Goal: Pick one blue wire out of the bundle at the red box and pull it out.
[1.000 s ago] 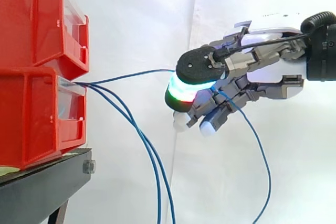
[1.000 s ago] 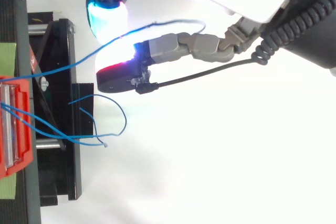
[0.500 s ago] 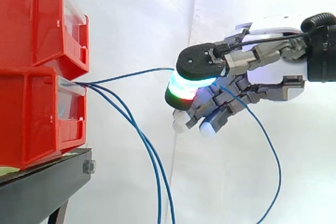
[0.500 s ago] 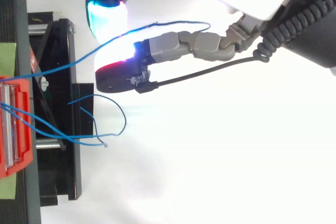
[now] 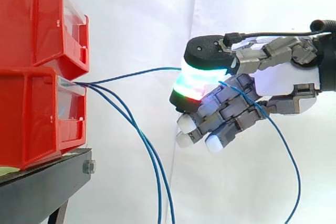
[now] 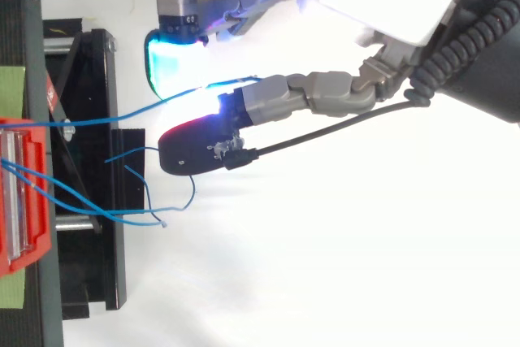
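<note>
Hand [image 5: 283,77] sits at centre right of the side view, clamped on one blue wire [image 5: 136,73]: its glowing thumb pad [image 5: 197,85] is pressed down against a curled finger with the wire between them. From that pinch the wire runs left, almost level and nearly taut, into the mouth of the lower red bin [image 5: 31,114] at the left edge. Its free part crosses the fingers and droops to the lower right of the frame. From above, the same wire [image 6: 106,117] reaches from the bin at centre left to the gap between the cyan-lit finger and the thumb near top centre. The other two wires [image 5: 152,161] leave the same mouth and hang down toward bottom centre, just off the stand [image 5: 42,187]

By my reading the picking is done and the pull is in hand, since the wire's left end is not yet out of the bin. The next move calls for a firm pinch and a straight draw toward the right edge, along the wire's own line, so it slides free without slipping from the pads or dragging its neighbours
</note>
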{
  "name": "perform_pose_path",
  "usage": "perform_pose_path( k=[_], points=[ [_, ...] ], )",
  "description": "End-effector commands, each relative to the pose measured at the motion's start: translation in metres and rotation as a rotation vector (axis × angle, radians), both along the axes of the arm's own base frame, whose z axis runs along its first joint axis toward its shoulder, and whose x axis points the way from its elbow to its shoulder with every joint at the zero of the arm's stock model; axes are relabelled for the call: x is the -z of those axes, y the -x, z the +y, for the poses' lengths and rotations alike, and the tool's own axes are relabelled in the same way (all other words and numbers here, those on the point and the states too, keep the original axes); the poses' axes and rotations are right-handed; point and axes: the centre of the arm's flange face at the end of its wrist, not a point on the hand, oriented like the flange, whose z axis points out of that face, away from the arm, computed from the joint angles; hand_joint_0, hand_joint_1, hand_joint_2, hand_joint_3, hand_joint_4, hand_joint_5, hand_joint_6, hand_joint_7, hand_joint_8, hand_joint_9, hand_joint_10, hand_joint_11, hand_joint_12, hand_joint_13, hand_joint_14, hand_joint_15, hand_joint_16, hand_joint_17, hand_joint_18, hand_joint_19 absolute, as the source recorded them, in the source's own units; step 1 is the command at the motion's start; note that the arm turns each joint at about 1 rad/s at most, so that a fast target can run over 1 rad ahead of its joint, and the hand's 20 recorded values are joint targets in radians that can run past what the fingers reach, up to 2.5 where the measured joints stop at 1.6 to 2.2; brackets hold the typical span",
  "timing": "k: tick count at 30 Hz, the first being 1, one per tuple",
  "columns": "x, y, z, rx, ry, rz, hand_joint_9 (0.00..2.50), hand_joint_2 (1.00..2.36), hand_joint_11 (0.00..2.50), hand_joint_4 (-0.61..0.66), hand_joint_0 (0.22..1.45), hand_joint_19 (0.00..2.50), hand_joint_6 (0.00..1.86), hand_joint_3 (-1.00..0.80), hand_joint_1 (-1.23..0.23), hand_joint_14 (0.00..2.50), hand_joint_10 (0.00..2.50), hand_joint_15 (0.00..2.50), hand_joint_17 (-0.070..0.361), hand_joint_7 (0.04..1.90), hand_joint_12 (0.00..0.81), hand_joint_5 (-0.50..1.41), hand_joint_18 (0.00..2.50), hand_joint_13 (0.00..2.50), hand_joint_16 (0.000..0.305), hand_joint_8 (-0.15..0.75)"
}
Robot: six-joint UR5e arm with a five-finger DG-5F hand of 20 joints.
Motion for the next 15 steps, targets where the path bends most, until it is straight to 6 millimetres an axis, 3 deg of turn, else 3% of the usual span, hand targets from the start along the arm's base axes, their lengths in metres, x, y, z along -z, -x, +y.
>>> perform_pose_path(
  k=[1, 15],
  points=[
    [0.0009, 0.0010, 0.0023, -0.003, -0.034, -0.003, 0.81, 1.01, 0.58, 0.28, 0.63, 0.48, 0.77, -0.41, -0.82, 0.01, 0.02, 0.30, 0.135, 1.17, 0.466, -0.15, 0.65, 0.58, 0.060, 0.357],
    [0.0032, 0.0031, 0.0033, -0.005, -0.048, 0.011, 0.79, 1.00, 0.59, 0.25, 0.55, 0.51, 0.77, -0.45, -0.75, 0.01, 0.02, 0.31, 0.139, 1.11, 0.472, -0.16, 0.63, 0.56, 0.062, 0.363]
  ],
)
